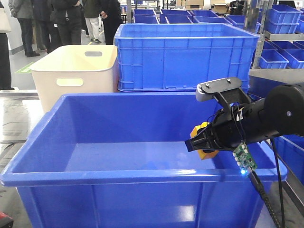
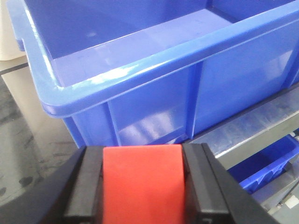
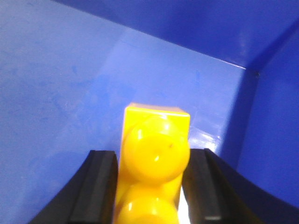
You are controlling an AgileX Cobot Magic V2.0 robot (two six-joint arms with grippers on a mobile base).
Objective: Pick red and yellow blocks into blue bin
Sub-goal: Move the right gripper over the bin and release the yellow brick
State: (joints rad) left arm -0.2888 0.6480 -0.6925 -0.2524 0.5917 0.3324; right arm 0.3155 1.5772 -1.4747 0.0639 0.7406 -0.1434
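Hanging over the right rim of the blue bin (image 1: 118,176), the right hand (image 1: 202,142) is clenched on the yellow brick (image 1: 207,154). In the front view the black fingers cover most of the brick, leaving only a yellow edge above them and a corner below. The right wrist view is clearer. It shows the brick's two round studs facing the camera, the nearer one cut off by the bottom of the picture. The bin's bare floor lies beneath the brick, and an inner corner is just off to the right.

The left hand (image 2: 142,186) shows best in its own wrist view. It grips the red cube (image 2: 142,179) between two dark fingers (image 2: 88,182) and is cut off at the bottom. It sits outside the bin, below the rolled rim and facing the outer wall near a corner. How close it is to the wall is hard to judge.

What the bin stands on cannot be made out. A grey metal ledge (image 2: 252,128) runs beside it.

Behind the bin stand a cream tub (image 1: 71,66) and a ribbed blue crate (image 1: 180,57), both with their bases hidden by the bin's far wall. People (image 1: 71,19) farther back are cut off at the top edge.
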